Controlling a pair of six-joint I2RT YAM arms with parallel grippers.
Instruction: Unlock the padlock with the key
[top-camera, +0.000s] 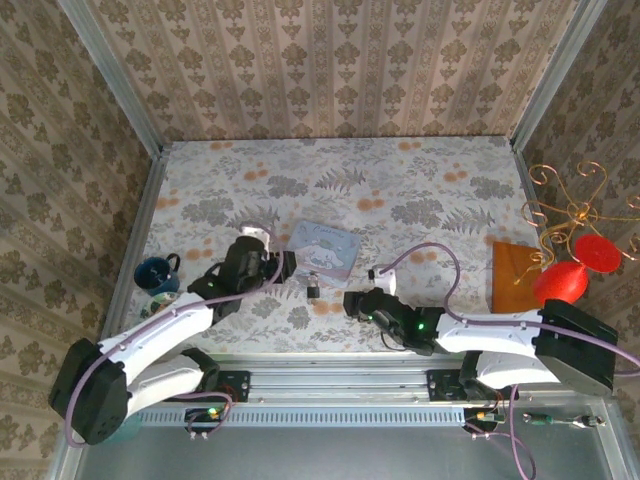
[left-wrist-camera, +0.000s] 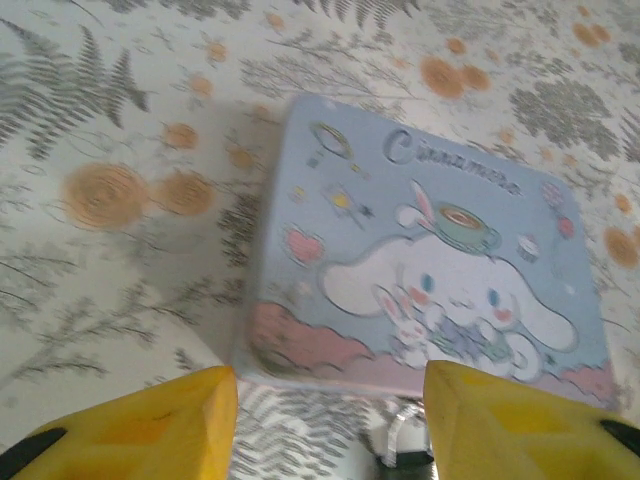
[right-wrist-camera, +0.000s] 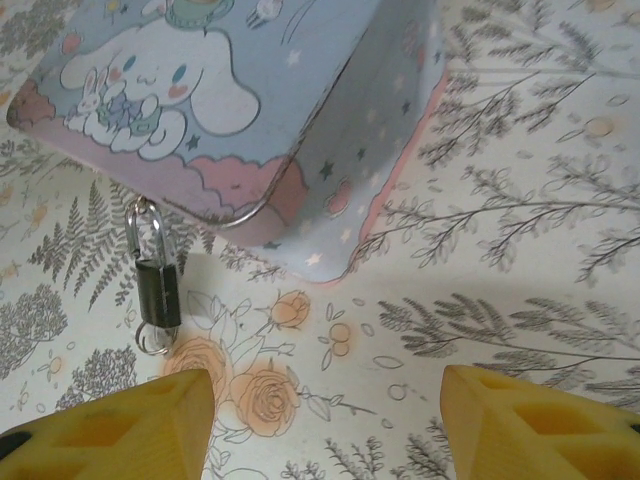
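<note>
The padlock (right-wrist-camera: 157, 290), small and dark with a silvery shackle, hangs at the middle of the tin's near side. A thin metal ring (right-wrist-camera: 153, 338) sits at its lower end. I cannot make out the key. In the top view the padlock (top-camera: 313, 290) lies between my two grippers. My left gripper (left-wrist-camera: 330, 425) is open; the shackle (left-wrist-camera: 400, 440) shows just inside its right finger, and nothing is pinched. My right gripper (right-wrist-camera: 325, 425) is open over bare cloth, with the padlock just beyond its left fingertip (right-wrist-camera: 130, 425).
The pale blue cartoon tin (top-camera: 325, 248) lies just beyond the padlock. A dark blue mug (top-camera: 157, 273) stands at the left. At the right are a wooden board (top-camera: 515, 275), red pieces (top-camera: 575, 270) and a gold wire stand (top-camera: 570, 205).
</note>
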